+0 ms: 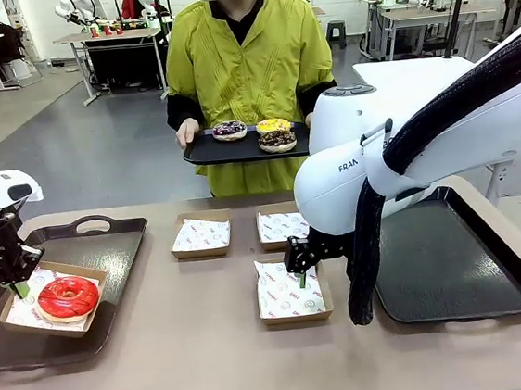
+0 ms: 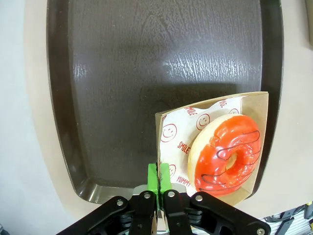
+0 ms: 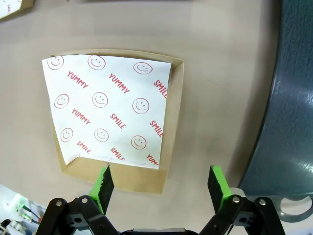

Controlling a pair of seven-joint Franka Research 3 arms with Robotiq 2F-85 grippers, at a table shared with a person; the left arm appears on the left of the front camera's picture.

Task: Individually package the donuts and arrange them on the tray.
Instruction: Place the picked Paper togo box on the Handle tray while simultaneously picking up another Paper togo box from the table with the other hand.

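Tan table (image 1: 184, 352) spanned the front view, and across it stood a person (image 1: 247, 66) in a yellow-green top, both hands holding a black serving tray (image 1: 202, 152) level at the waist. The white right arm (image 1: 352, 176) came in from the right, its bulky elbow raised and its wrist bent down toward the middle of the table. A dark right tray (image 1: 454, 258) lay under that arm; a dark left tray (image 1: 109, 257) lay at the other side.

Three paper-lined cardboard boxes sat between the trays: two far boxes (image 1: 202, 250) side by side and a near box (image 3: 173, 122).

The red donut (image 1: 67, 298) lay in a fourth box (image 1: 73, 269) held tilted just above the left tray. The sprinkled donut (image 1: 229, 130), yellow donut (image 1: 274, 125) and chocolate donut (image 1: 277, 140) rested on the serving tray.

The right gripper (image 3: 160, 171) hung over the near box's edge, fingers spread wide, holding nothing. The left gripper (image 2: 158, 176) pointed down, pads pressed together on the fourth box's wall.
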